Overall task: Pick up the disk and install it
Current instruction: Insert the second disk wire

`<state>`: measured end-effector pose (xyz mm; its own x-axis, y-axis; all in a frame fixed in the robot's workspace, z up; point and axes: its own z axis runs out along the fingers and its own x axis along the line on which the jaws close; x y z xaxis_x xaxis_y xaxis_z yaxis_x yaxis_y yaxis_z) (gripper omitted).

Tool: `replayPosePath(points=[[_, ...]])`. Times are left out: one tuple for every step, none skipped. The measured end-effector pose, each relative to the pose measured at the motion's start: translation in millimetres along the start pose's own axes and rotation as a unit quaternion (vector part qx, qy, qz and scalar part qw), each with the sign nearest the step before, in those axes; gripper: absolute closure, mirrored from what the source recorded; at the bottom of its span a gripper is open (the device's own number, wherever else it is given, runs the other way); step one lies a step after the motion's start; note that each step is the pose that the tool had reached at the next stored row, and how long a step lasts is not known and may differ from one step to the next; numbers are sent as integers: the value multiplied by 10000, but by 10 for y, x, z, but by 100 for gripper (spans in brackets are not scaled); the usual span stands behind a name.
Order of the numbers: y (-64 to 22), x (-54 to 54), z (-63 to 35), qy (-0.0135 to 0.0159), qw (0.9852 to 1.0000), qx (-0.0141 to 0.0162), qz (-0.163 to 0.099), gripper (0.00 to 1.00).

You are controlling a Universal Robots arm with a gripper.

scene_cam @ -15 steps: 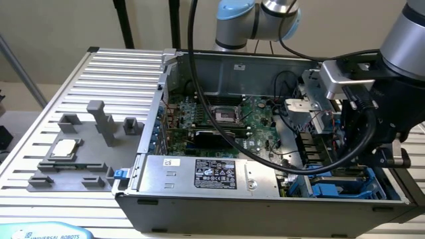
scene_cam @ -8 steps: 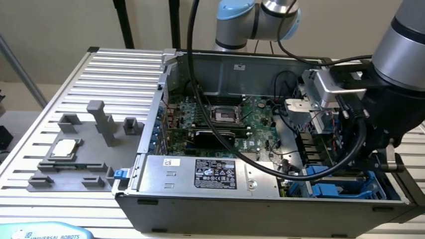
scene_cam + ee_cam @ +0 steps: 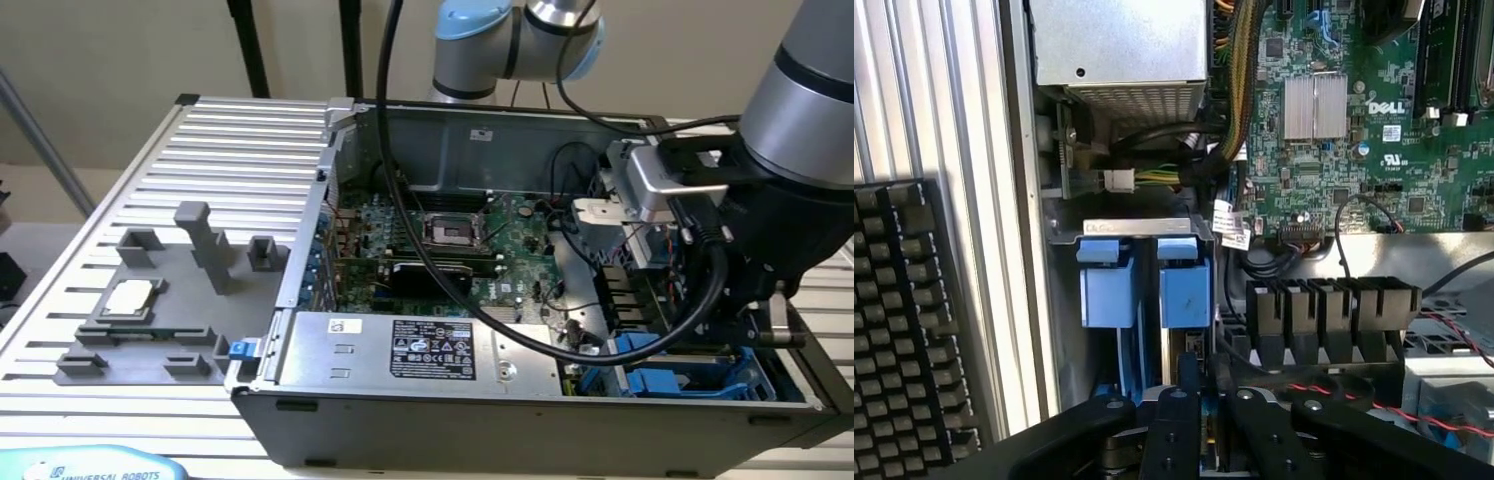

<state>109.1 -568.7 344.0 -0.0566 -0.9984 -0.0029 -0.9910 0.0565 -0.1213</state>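
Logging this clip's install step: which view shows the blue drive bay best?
The wrist view: the blue drive bay sits mid-picture, its two blue carriers seen side by side in the case, with the end effector right at them. The exterior view has the bay at the case's corner on its right, partly behind the arm and black cables.

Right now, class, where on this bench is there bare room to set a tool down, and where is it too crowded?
Free: the ribbed metal table behind the grey fixture tray, up to the computer case wall. Crowded: the tray, holding a CPU chip among its posts, and the case interior, packed with motherboard, cables and blue drive rails where the gripper sits.
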Motion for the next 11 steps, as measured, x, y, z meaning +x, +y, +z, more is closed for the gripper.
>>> replayPosePath(points=[[1, -2, 6, -1, 10000, 7, -1, 84], [2, -4, 12, -1, 10000, 13, -3, 84], [2, -5, 16, -1, 10000, 17, -5, 84], [3, -7, 21, -1, 10000, 21, -6, 84], [4, -8, 26, -2, 10000, 25, -7, 84], [4, -9, 31, -3, 10000, 27, -9, 84], [5, -9, 34, -2, 10000, 29, -10, 84], [5, -10, 37, -2, 10000, 30, -11, 84], [6, -10, 40, -3, 10000, 31, -12, 84], [6, -10, 43, -2, 10000, 32, -13, 84], [6, -11, 46, -2, 10000, 33, -14, 84]])
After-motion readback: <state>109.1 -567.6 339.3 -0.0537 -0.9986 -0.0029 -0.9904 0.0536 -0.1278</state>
